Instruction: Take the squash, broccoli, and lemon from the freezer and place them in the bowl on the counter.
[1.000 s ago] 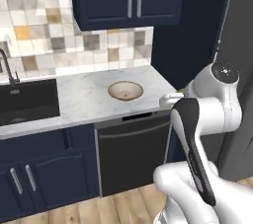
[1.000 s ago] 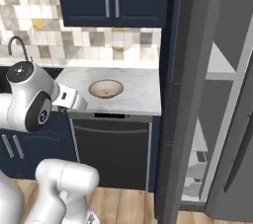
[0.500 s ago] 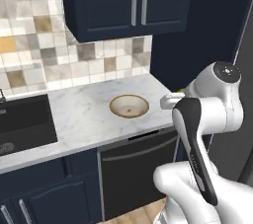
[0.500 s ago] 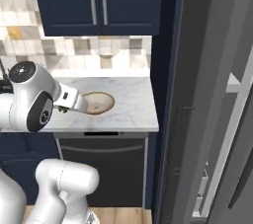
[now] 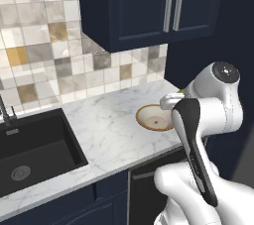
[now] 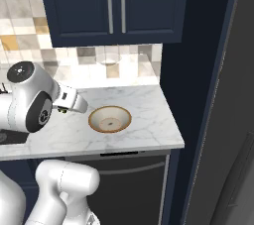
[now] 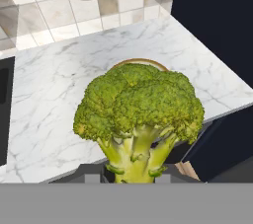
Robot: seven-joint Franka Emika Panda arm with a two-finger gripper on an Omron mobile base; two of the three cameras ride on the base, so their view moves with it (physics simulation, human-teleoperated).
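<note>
The base has driven closer, so the white marble counter (image 5: pixel 109 130) looms larger. Left base view: the shallow tan-rimmed bowl (image 5: pixel 155 117) sits just beyond the hidden gripper. Right base view: the bowl looks empty. Hand view: jaws clamp the lumpy green broccoli (image 7: pixel 140 114) by its stalk; it covers most of the bowl, so the next move calls for reaching over it and releasing.

bowl (image 7: pixel 141 62) mostly hidden behind broccoli (image 7: pixel 140 105), fingers' grip masked by its stalk

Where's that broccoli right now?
The broccoli is clamped by its stalk in the gripper, held in the air above the marble counter, just short of the bowl.
</note>
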